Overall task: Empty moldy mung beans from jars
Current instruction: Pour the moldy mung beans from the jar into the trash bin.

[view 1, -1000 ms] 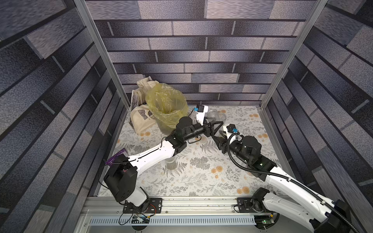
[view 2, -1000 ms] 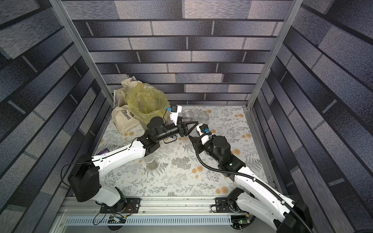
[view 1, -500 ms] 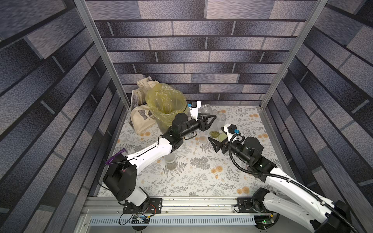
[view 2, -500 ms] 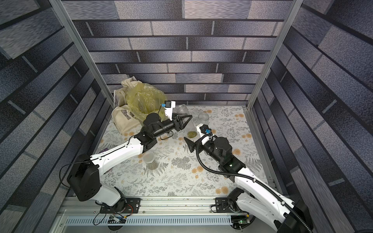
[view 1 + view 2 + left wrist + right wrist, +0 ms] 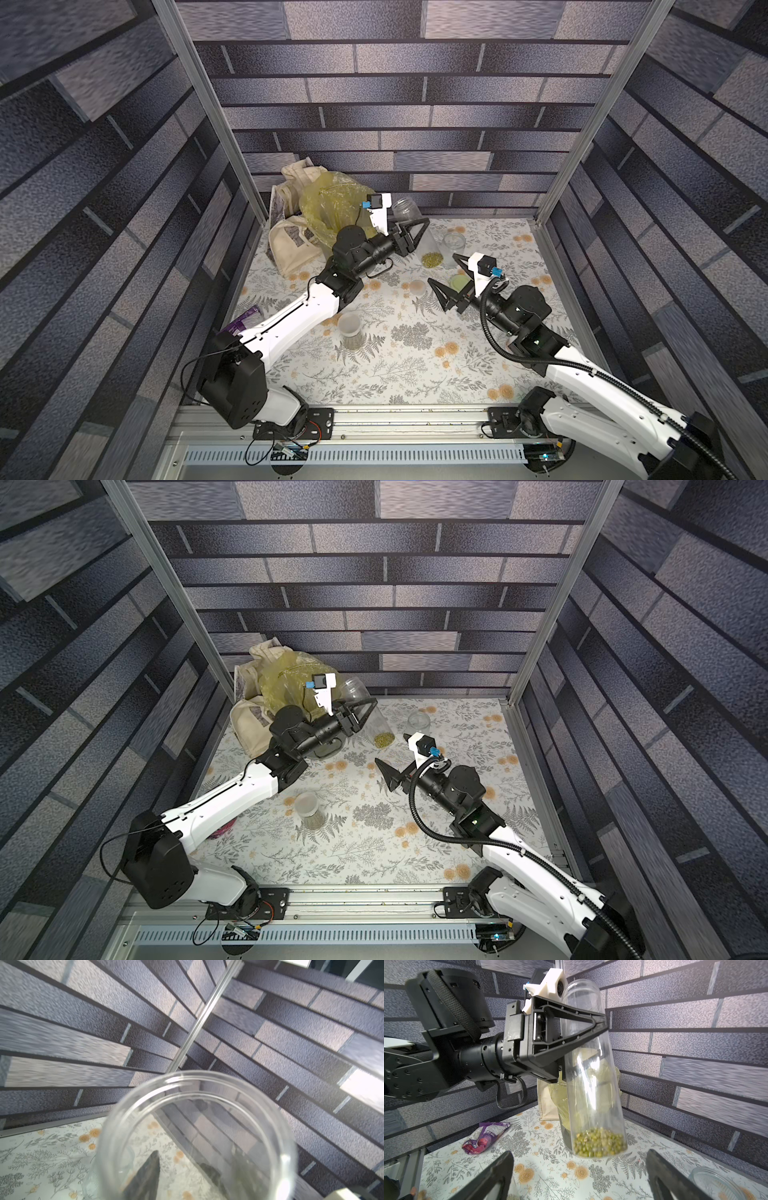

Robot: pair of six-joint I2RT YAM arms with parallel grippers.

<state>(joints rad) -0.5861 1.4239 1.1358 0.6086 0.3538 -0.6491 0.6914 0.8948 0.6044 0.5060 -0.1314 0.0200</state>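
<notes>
I have the left gripper (image 5: 415, 232) clamped on the tall jar (image 5: 430, 246). The jar is tilted with its open mouth uppermost, just beside the bin (image 5: 328, 203) at back left, and the beans (image 5: 432, 259) are pooled in its base. Further right, the right gripper (image 5: 442, 269) hangs wide open and empty by the green lid (image 5: 458, 282), with the short jar (image 5: 452, 243) near its far finger and open space (image 5: 415, 374) toward the front edge.
</notes>
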